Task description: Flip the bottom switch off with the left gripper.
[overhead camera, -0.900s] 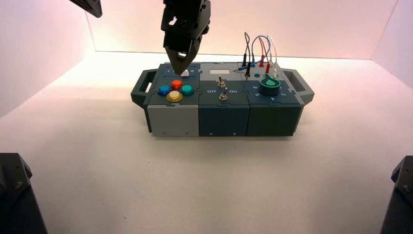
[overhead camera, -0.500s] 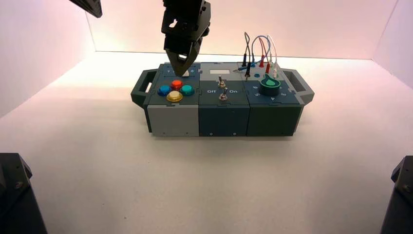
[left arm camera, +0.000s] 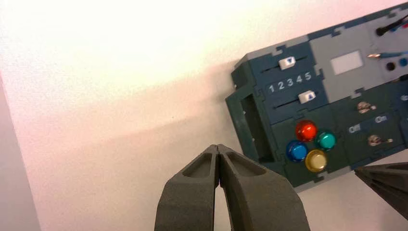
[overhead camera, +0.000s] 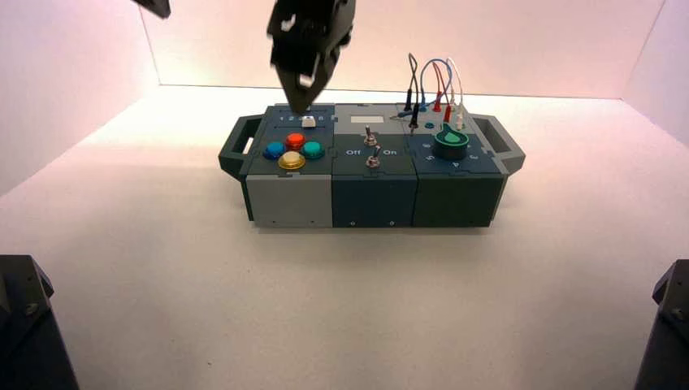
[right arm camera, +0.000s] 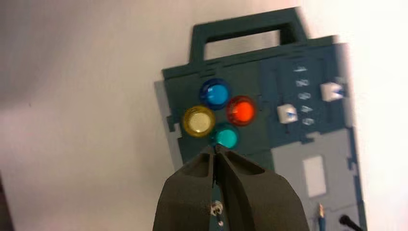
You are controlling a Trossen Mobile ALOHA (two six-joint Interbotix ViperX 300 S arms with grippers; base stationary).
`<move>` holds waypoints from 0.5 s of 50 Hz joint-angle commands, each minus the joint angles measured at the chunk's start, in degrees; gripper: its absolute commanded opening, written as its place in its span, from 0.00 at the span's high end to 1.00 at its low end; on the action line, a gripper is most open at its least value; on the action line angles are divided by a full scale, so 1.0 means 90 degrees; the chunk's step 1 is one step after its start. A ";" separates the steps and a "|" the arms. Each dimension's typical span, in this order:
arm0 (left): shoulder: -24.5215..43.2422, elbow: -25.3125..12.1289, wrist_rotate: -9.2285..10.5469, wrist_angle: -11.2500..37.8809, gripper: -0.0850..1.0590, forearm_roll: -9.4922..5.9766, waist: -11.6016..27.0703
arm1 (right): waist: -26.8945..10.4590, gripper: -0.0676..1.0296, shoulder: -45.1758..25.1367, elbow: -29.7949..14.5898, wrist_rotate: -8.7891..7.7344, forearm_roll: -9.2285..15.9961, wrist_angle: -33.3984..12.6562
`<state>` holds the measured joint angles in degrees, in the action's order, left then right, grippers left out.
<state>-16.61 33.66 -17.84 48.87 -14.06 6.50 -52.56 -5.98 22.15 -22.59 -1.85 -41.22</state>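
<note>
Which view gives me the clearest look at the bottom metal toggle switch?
The left wrist view: the bottom metal toggle switch shows whole, its lever pointing to "On". The high view shows it small; the right wrist view has a gripper across that area.

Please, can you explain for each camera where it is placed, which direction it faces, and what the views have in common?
High view: above and behind the arms, looking down at the box; the left gripper and right gripper show only partly.
Left wrist view: on the left arm, facing the box's button end; its own closed fingers show, plus the other gripper's tip.
Right wrist view: on the right arm, facing down over the buttons; its own closed fingers show.
Both wrist views share the four buttons and sliders.
</note>
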 commanded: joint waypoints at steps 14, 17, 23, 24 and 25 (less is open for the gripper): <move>-0.1143 0.0039 0.0898 0.0645 0.95 0.0010 0.0654 | 0.1084 0.96 0.0918 -0.0059 0.1436 0.0010 -0.0264; -0.1318 0.0127 0.1074 0.0693 0.95 0.0010 0.0801 | 0.1328 0.96 0.1084 0.0088 0.1865 0.0020 -0.0254; -0.1543 0.0332 0.1445 0.0693 0.95 0.0010 0.1104 | 0.1621 0.96 0.1348 0.0371 0.2354 0.0020 -0.0176; -0.1572 0.0352 0.1504 0.0703 0.95 0.0010 0.1172 | 0.1680 0.96 0.1396 0.0430 0.2441 0.0020 -0.0146; -0.1582 0.0361 0.1543 0.0693 0.95 -0.0010 0.1191 | 0.1709 0.96 0.1426 0.0469 0.2490 0.0020 -0.0137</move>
<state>-29.36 37.18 -5.36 55.37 -14.06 15.64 -38.50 3.87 26.02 -2.11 -1.85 -43.33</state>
